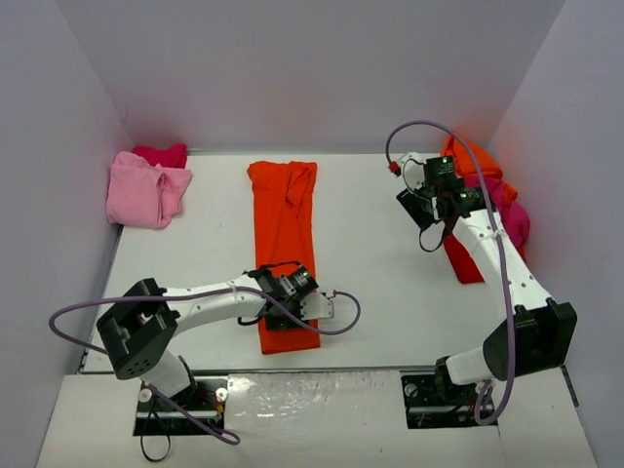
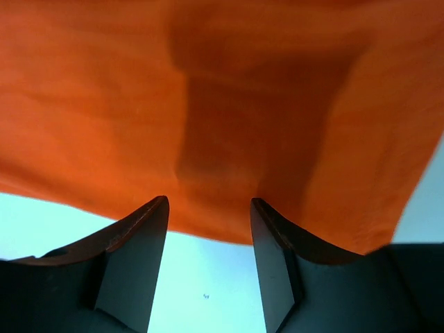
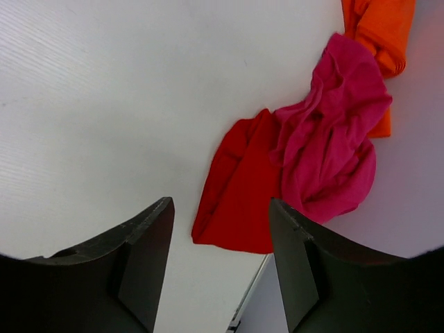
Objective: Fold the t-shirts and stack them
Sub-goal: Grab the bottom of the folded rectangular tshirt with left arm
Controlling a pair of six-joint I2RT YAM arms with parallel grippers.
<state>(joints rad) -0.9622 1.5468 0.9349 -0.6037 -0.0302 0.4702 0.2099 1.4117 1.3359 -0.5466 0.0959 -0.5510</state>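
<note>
- The orange-red t-shirt (image 1: 285,244) is lying in the middle of the white table (image 1: 380,283) as a long narrow strip. It is running from the far side down to the near edge, with its far end slightly rumpled.
- The left gripper (image 1: 294,292) is sitting low over the near end of that strip, its arm reaching in from the left.
- In the left wrist view the gripper (image 2: 208,205) is showing its two dark fingers (image 2: 139,250) spread apart, with nothing pinched between them. The left edge of the orange-red cloth (image 2: 222,104) is lying at the tips (whether they are touching the fabric cannot be told).
- The right gripper (image 1: 421,213) is hanging over the far right part of the table, beside the pile along the right wall.
- From the right wrist camera its fingers (image 3: 146,257) are also standing wide and holding nothing, above bare table.
- In that pile a red t-shirt (image 3: 239,187) is lying flat. A crumpled magenta t-shirt (image 3: 333,159) is overlapping its far side, and an orange t-shirt (image 3: 378,28) is bunched just beyond.
- At the far left corner a light pink t-shirt (image 1: 146,190) is lying crumpled, with a second magenta one (image 1: 161,154) peeking out behind it.
</note>
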